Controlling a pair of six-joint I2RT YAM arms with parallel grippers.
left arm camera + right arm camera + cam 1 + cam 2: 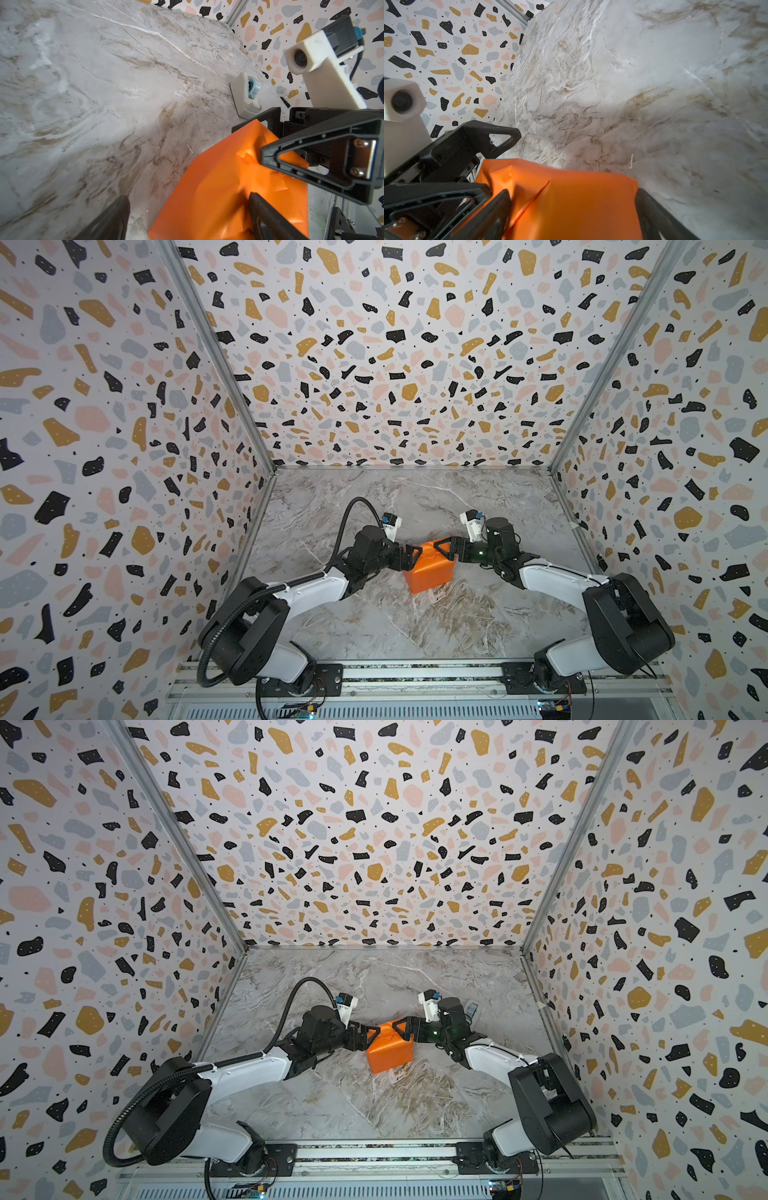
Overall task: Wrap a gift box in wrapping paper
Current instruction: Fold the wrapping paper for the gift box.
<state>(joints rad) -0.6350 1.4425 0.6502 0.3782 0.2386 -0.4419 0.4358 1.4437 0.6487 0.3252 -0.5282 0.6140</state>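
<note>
The wrapping paper (428, 572) (388, 1052), orange face out, is folded into a blocky parcel in the middle of the marble table. The gift box is hidden inside it. My left gripper (415, 553) (374, 1033) is at the parcel's upper left edge and stands open. In the left wrist view (188, 197) one finger (266, 214) lies on the paper (218, 197) and the other hangs over bare table. My right gripper (441, 547) (399, 1027) (573, 192) is at the parcel's upper right. It is open, with its fingers wide on either side of the creased paper (571, 207).
A small white tape dispenser (247, 93) lies on the table (478, 614) behind the right arm, near the right wall. Terrazzo-patterned walls close in the left, back and right sides. The arms' mounting rail (415, 674) runs along the front edge.
</note>
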